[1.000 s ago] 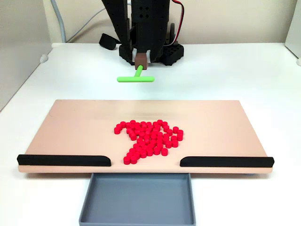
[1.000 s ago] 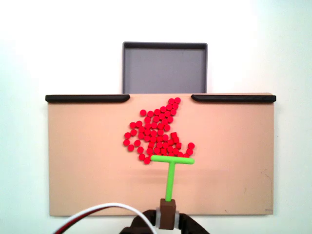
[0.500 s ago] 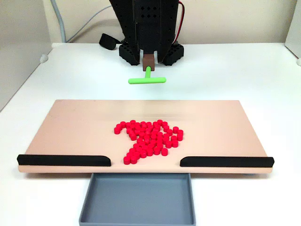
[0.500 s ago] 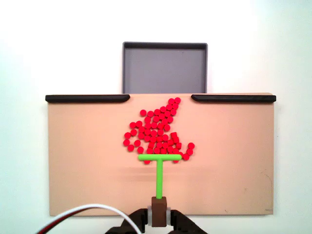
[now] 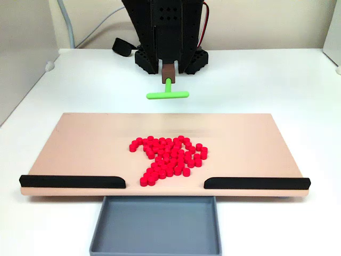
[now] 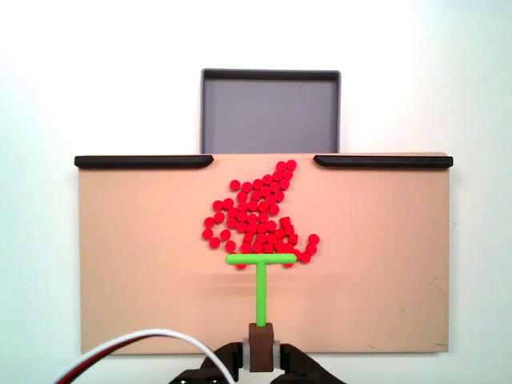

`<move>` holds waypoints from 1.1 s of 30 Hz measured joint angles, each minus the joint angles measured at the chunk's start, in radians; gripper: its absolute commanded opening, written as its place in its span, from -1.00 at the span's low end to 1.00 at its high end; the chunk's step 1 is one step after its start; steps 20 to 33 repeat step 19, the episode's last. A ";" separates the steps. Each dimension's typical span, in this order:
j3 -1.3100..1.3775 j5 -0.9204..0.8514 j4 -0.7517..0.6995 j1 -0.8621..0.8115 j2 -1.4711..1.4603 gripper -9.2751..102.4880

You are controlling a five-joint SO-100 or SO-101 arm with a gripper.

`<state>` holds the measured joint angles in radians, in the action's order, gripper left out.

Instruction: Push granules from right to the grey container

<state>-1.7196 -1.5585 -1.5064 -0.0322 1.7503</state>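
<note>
The red granules (image 5: 169, 160) lie in a loose pile near the middle of the tan board (image 5: 80, 149). In the fixed view from above the granules (image 6: 258, 214) spread from mid-board towards the gap between two black strips. Beyond that gap sits the grey container (image 6: 270, 112), which shows at the front edge in the other fixed view (image 5: 155, 226) and holds nothing. My gripper (image 5: 168, 69) (image 6: 261, 358) is shut on the brown handle of a green T-shaped pusher (image 5: 168, 95). The pusher's crossbar (image 6: 261, 259) hangs in the air over the pile's edge farthest from the container.
Two black strips (image 5: 72, 182) (image 5: 256, 183) line the board's container-side edge, with a gap between them. The arm's black base (image 5: 169, 32) stands behind the board on a white table. A white and red cable (image 6: 136, 346) runs by the gripper.
The pusher shifted sideways, leftward in the view from above, and now hangs centred behind the pile. It has barely moved in the last half second. The granules have not moved.
</note>
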 measured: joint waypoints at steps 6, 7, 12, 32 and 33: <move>0.000 -0.020 0.000 0.000 0.000 -0.84; 0.000 -0.029 0.000 0.000 0.000 -0.84; 0.000 -0.040 0.000 0.005 0.000 -0.84; 0.000 -0.040 0.000 0.018 0.000 -0.84; 0.000 -0.040 0.000 0.018 0.000 -0.84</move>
